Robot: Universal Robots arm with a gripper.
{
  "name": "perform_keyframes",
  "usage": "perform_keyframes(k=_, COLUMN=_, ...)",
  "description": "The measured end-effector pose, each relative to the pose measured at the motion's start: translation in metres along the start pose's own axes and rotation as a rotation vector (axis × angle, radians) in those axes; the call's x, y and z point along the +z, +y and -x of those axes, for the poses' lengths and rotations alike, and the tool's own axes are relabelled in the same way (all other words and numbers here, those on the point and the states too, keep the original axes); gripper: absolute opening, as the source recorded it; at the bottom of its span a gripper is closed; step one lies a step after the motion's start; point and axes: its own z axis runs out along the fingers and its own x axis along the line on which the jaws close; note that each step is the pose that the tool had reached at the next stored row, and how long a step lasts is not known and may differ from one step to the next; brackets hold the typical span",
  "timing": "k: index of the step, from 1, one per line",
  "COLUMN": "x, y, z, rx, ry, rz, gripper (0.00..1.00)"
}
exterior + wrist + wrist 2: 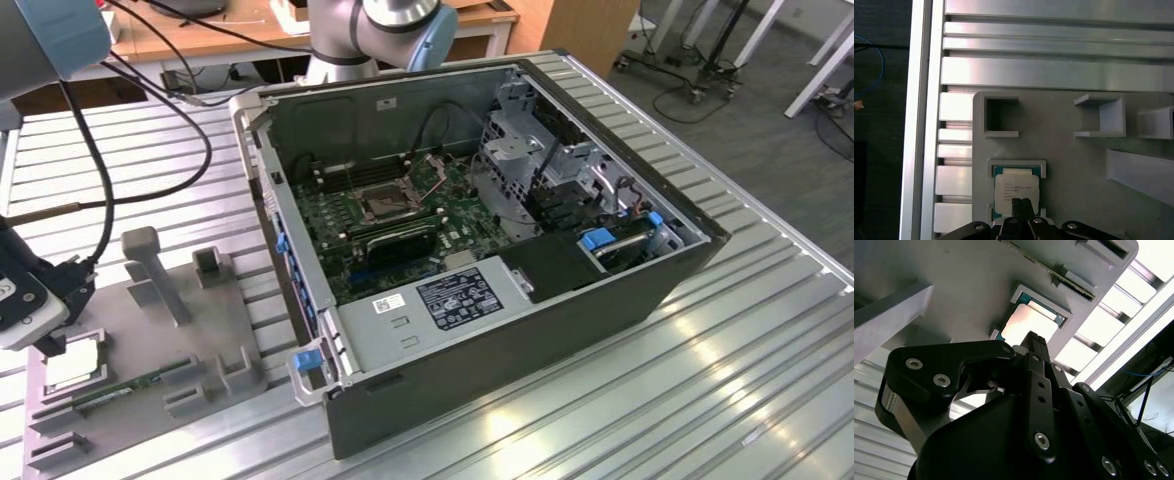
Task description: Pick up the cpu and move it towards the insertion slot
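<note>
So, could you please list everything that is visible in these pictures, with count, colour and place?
cpu: one, silvery top with blue-green rim, lying in a recess of the fixture plate.
insertion slot: one, dark with silvery frame, on the motherboard.
motherboard: one, green, inside the computer case.
computer case: one, dark grey, open, on the table.
memory stick: one, green, on the fixture plate beside the cpu.
fixture plate: one, grey, on the table at the exterior view's left of the case.
table: one, silvery ribbed aluminium.
robot arm: one, grey with pale blue caps, behind the case.
gripper: one, black, shut, over the cpu; contact unclear.
</note>
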Motion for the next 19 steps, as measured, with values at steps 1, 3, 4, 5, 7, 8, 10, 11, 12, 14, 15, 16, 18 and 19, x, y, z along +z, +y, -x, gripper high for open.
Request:
perform_keyframes(k=1, x=0.0, y=0.0, z=0.0, rx=0.0, ry=0.0, rz=0.0, gripper=0.11)
perform_keyframes(k=3, x=0.0, y=0.0, z=0.0, rx=0.0, ry=0.0, rz=0.0, gripper=0.11)
perform_keyframes(k=4, x=0.0, y=0.0, z=0.0, rx=0.0, ry=0.0, rz=0.0, gripper=0.11)
perform_keyframes(k=5, x=0.0001, y=0.0, z=0.0, rx=0.0, ry=0.0, rz=0.0, gripper=0.11)
perform_keyframes(k=7, x=0.0001, y=0.0, z=0.0, rx=0.0, ry=0.0, rz=0.0, gripper=0.11)
perform_keyframes(k=8, x=0.0001, y=0.0, z=0.0, rx=0.0, ry=0.0, rz=0.0, gripper=0.11)
perform_keyframes(k=10, x=0.0001, y=0.0, z=0.0, rx=0.0, ry=0.0, rz=0.0, gripper=0.24)
perform_keyframes(k=11, x=0.0002, y=0.0, z=0.0, rx=0.0, ry=0.0, rz=0.0001, gripper=0.24)
perform_keyframes(k=12, x=0.0002, y=0.0, z=0.0, rx=0.0, ry=0.0, rz=0.0, gripper=0.29)
perform_keyframes(k=14, x=0.0002, y=0.0, z=0.0, rx=0.0, ry=0.0, rz=0.0, gripper=0.35)
perform_keyframes(k=15, x=0.0002, y=0.0, z=0.0, rx=0.0, ry=0.0, rz=0.0, gripper=0.41)
perform_keyframes(k=16, x=0.0002, y=0.0, z=0.0, rx=0.0, ry=0.0, rz=0.0, gripper=0.41)
perform_keyframes(k=18, x=0.0002, y=0.0, z=0.0, rx=0.0, ry=0.0, rz=0.0001, gripper=0.53)
perform_keyframes(k=19, x=0.0003, y=0.0, z=0.0, rx=0.0, ry=-0.0001, rz=0.0001, gripper=0.58)
